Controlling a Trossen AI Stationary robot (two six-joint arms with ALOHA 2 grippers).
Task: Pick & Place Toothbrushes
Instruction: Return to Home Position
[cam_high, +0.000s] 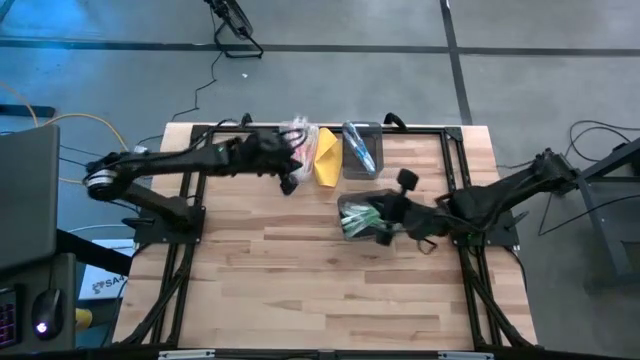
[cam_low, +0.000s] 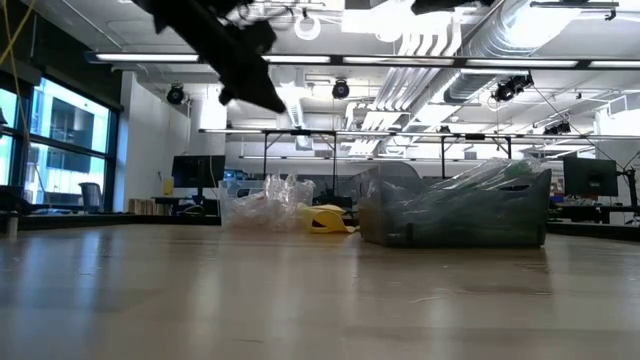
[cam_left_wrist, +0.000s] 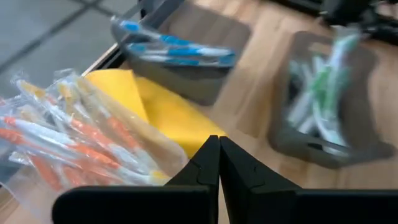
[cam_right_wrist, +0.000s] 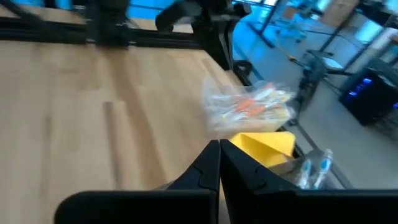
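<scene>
Orange-and-white toothbrushes lie in a clear wrapper (cam_high: 298, 135) (cam_left_wrist: 56, 140) at the table's far edge. A few blue toothbrushes (cam_left_wrist: 177, 50) lie in a grey bin (cam_high: 362, 150) farther right, and green ones (cam_left_wrist: 320, 93) lie in another grey bin (cam_high: 360, 217) nearer the middle. My left gripper (cam_high: 291, 182) (cam_left_wrist: 219, 163) is shut with nothing in it, raised above the table beside the wrapper. Over the green bin's right end my right gripper (cam_high: 380, 214) (cam_right_wrist: 219, 157) hangs shut, also with nothing in it.
A yellow folded object (cam_high: 327, 157) (cam_left_wrist: 165, 112) lies between the wrapper and the blue bin. A black frame (cam_high: 440, 130) runs along the far and side edges. Bare wood (cam_high: 300, 280) spreads over the near half of the table.
</scene>
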